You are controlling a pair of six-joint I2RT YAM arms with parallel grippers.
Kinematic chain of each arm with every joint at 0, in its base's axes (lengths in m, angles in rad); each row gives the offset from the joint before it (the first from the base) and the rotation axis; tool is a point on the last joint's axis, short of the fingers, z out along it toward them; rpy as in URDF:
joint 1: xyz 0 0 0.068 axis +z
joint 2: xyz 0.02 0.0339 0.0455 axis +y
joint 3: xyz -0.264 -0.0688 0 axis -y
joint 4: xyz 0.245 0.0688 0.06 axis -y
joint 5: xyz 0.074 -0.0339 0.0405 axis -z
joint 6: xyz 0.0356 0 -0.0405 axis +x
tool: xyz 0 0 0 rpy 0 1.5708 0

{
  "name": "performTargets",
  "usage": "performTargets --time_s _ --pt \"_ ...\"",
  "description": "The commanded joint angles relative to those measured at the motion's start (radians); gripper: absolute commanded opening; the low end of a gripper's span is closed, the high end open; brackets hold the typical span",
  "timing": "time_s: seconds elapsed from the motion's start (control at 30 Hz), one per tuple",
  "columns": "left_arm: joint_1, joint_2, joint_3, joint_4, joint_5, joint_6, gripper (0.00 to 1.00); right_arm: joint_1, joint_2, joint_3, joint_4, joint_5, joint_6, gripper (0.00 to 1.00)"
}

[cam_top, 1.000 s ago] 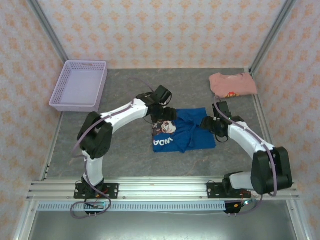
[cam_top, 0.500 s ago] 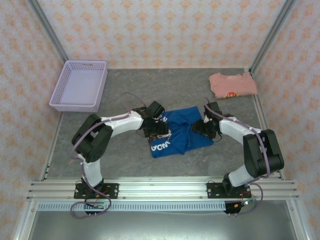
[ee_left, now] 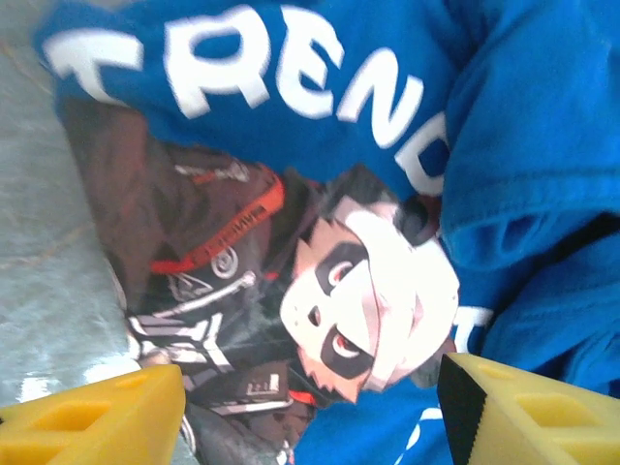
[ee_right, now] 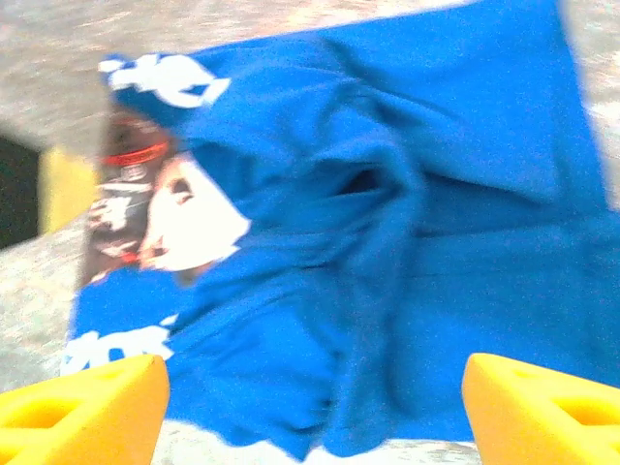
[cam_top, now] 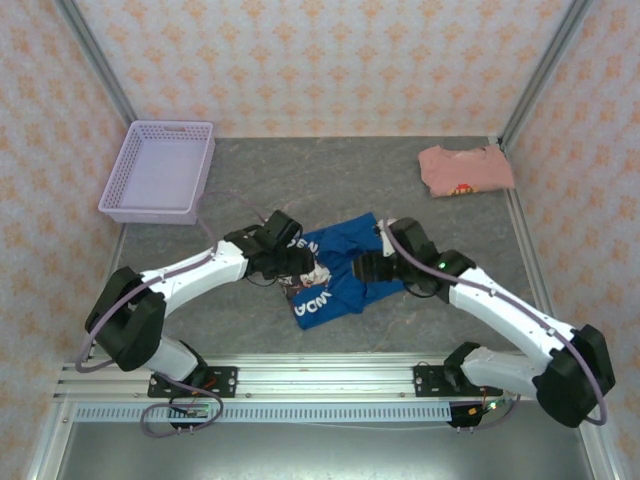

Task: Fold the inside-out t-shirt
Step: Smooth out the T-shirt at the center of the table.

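Observation:
The inside-out t-shirt (cam_top: 340, 262) lies bunched and rumpled on the grey table, royal blue with a white-lettered, masked-face print (ee_left: 373, 291) turned up on its left part. My left gripper (cam_top: 292, 260) sits low over the shirt's left edge; in the left wrist view its yellow fingers (ee_left: 92, 421) stand wide apart, open (ee_left: 310, 421), with the print between them. My right gripper (cam_top: 368, 268) hovers at the shirt's right side. In the right wrist view it is open (ee_right: 315, 412) above plain blue folds (ee_right: 465, 194), and nothing is gripped.
A salmon-pink folded shirt (cam_top: 465, 168) lies at the back right corner. A lilac plastic basket (cam_top: 204, 170) stands at the back left. Bare grey table (cam_top: 250, 315) lies in front of the blue shirt, and metal frame posts run along both sides.
Both arms have swung left, the left one also towards the near edge. The shirt has slid nearer and left and is more bunched. The right jaws have spread wider.

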Motion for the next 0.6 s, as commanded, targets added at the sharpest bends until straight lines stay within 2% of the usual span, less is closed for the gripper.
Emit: performTargets --time_s 0.0,0.17,0.33,0.47,0.57 --pt "0.044 -0.01 0.002 -0.005 -0.041 -0.012 0.71 0.123 0.055 -0.017 0.05 0.163 -0.058 0.82" --pt "0.08 0.039 0.002 0.042 0.01 -0.021 0.71 0.269 0.206 0.032 0.113 0.323 -0.124 0.84" --pt "0.082 0.131 0.039 0.103 0.06 -0.035 0.71 0.332 0.351 0.079 0.132 0.429 -0.159 0.83" --pt "0.082 0.176 0.064 0.115 0.07 -0.033 0.71 0.339 0.421 0.098 0.139 0.466 -0.17 0.74" --pt "0.083 0.197 0.072 0.104 0.063 -0.019 0.71 0.338 0.435 0.106 0.121 0.538 -0.168 0.6"
